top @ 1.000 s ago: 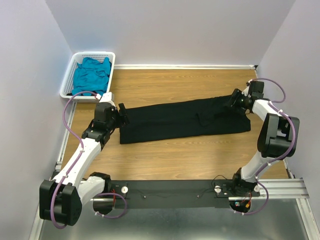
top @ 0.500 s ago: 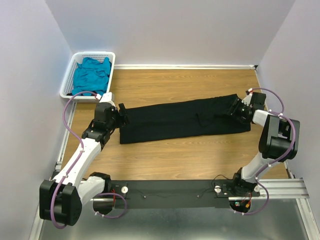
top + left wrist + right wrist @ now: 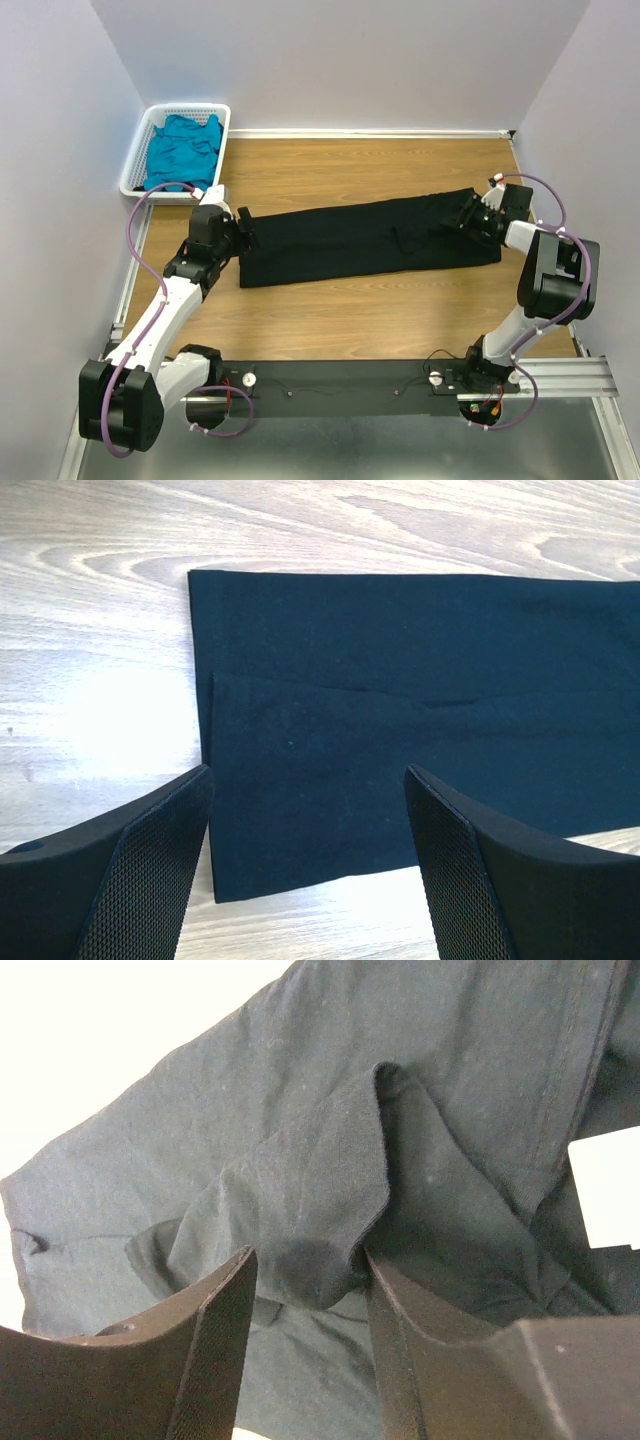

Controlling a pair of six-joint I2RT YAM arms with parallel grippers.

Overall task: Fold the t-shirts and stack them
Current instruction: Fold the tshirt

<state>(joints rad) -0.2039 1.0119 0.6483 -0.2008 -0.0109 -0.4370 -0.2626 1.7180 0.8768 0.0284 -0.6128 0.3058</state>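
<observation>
Top external view: black t-shirt (image 3: 370, 240), folded into a long narrow band, lies flat across the middle of the wooden table (image 3: 350, 170), running from centre left to centre right. Teal t-shirt (image 3: 183, 148) is bunched in the white basket (image 3: 190, 106) at upper left, well apart. Left gripper (image 3: 243, 230) sits at the band's left end, right gripper (image 3: 468, 218) at its right end. Left wrist view: black t-shirt (image 3: 400, 680) fills the centre and right of frame, with one layer edge showing as a step. Left gripper (image 3: 308, 780) is spread wide above the squared end, holding nothing. Right wrist view: right gripper (image 3: 310, 1270) has its jaws partly drawn in around a raised fold of the black t-shirt (image 3: 330, 1110). Whether the pads actually clamp that fold cannot be told from this angle. Handling, as judged: light, limp, thin knit, no stiffness, prone to sagging and sliding on smooth wood; best taken by pinching doubled edges at the end corners.
</observation>
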